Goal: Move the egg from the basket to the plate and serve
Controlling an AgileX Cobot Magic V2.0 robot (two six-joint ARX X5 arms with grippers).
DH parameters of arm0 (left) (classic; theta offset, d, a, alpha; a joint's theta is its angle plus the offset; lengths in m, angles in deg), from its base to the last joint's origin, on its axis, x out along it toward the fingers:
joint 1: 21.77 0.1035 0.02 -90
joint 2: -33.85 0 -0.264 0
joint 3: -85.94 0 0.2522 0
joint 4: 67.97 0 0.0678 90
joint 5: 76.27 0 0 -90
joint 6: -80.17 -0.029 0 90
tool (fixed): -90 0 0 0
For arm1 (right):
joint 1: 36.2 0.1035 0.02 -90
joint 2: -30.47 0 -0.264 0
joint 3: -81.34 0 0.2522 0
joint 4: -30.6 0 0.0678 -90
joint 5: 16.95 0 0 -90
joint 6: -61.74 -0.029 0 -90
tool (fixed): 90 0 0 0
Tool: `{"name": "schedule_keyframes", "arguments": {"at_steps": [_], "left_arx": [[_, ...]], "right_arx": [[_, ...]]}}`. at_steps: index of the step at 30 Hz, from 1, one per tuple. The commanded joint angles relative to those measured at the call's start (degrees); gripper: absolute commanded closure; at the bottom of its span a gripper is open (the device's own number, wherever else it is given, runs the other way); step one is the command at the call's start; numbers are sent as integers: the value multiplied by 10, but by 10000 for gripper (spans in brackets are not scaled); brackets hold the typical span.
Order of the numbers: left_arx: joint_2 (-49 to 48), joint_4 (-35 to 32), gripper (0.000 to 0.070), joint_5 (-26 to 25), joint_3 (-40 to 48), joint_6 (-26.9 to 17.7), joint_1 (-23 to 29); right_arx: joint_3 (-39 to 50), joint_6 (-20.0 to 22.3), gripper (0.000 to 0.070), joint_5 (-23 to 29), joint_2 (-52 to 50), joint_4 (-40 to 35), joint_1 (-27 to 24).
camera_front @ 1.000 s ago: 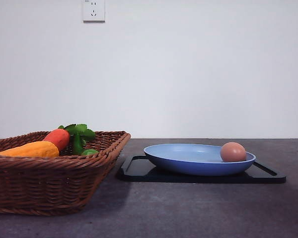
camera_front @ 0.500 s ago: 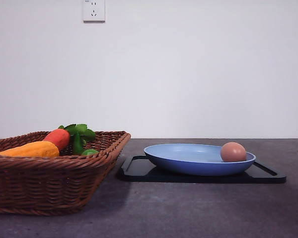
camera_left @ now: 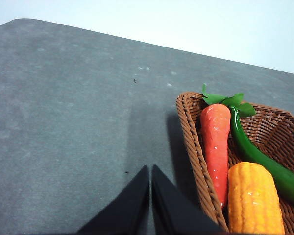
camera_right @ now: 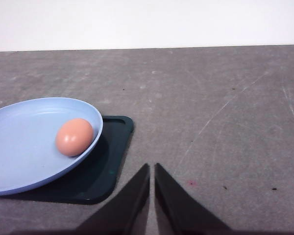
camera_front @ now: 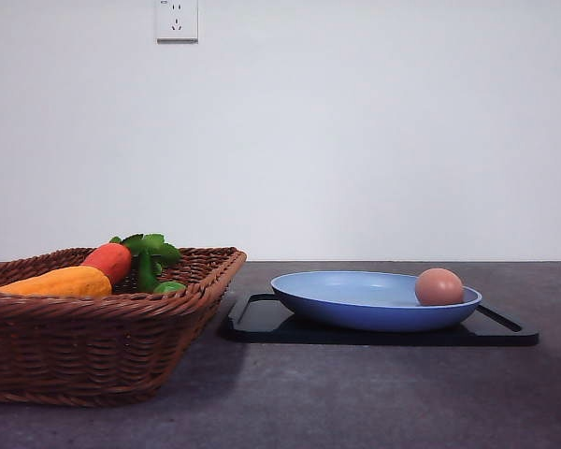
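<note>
plain white wall (camera_front: 355, 140) behind, evenly lit, with a white plastic power socket (camera_front: 177, 20) at eleven o'clock; dark grey speckled tabletop (camera_front: 374, 393) spreads below, lightly scratched.

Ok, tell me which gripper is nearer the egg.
Right. The right gripper, fingers closed, hangs over bare table just beside the tray holding the plate and egg. The left gripper is beside the basket, with no egg in its view.
</note>
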Motion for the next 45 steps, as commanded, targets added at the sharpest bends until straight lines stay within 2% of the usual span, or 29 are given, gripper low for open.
{"name": "schedule_keyframes", "arguments": {"at_steps": [1,45], "left_arx": [[-1,10,700,-4,13,1,1],[-1,10,700,-4,13,1,1]], "right_arx": [[3,-6,700,0,0,-2,0],[3,-6,700,0,0,-2,0]]}}
